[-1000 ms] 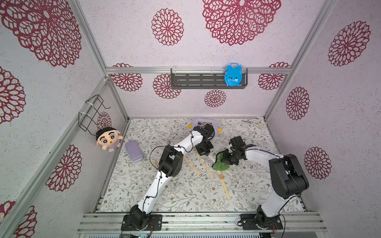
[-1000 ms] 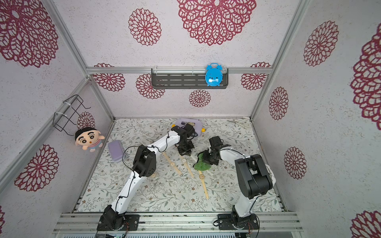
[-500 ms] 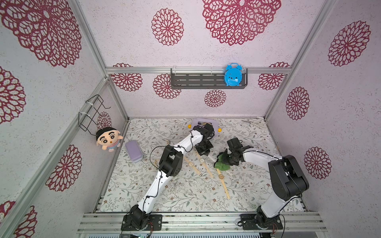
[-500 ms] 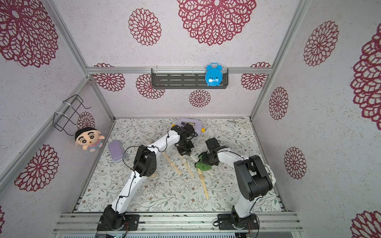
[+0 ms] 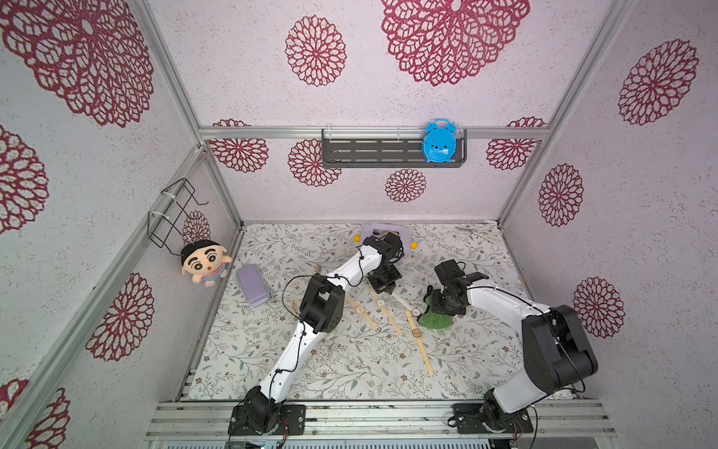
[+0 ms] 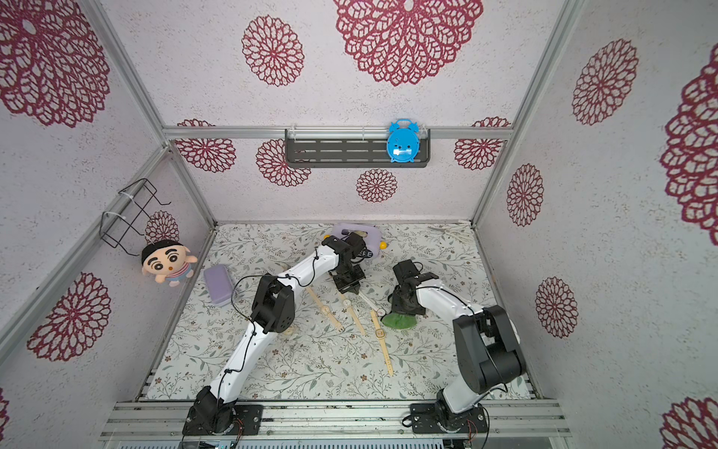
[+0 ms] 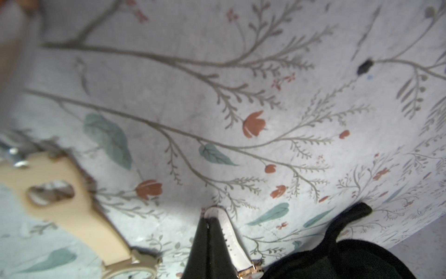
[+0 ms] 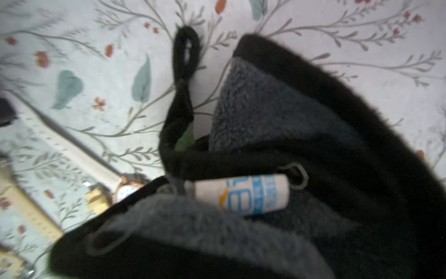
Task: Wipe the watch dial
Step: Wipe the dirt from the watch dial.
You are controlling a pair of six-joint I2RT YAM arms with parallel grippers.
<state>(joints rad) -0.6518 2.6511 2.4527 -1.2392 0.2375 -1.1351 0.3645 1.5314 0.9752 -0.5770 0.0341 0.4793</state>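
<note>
Bare mat (image 5: pixel 349 369) in front (walls (image 5: pixel 563 272) well apart); left gripper (image 5: pixel 384 288), closed, touches the watch strap (image 7: pixel 229 232); right gripper (image 5: pixel 439 313) pinches cloth (image 5: pixel 437 322) just right of the dial (image 5: pixel 416 312).

Nothing I can read for certain — the white tag (image 8: pixel 241 194) on the cloth (image 8: pixel 313 116) carries blue print; too blurred.

A robot lab cell dressed up as a room at home
A bare aluminium frame (image 5: pixel 272 133) holds wall panels (image 5: pixel 315 50) papered with red medallions. A left arm (image 5: pixel 295 350) and a right arm (image 5: pixel 501 303) are bolted to a slotted metal rail (image 5: pixel 388 416) at the front edge of a floral-covered bench (image 5: pixel 349 373). Homely props hang on the walls: a shelf (image 5: pixel 369 151) with a blue alarm clock (image 5: pixel 439 142), a wire basket (image 5: pixel 175 212) and a plush doll (image 5: pixel 204 262)
</note>
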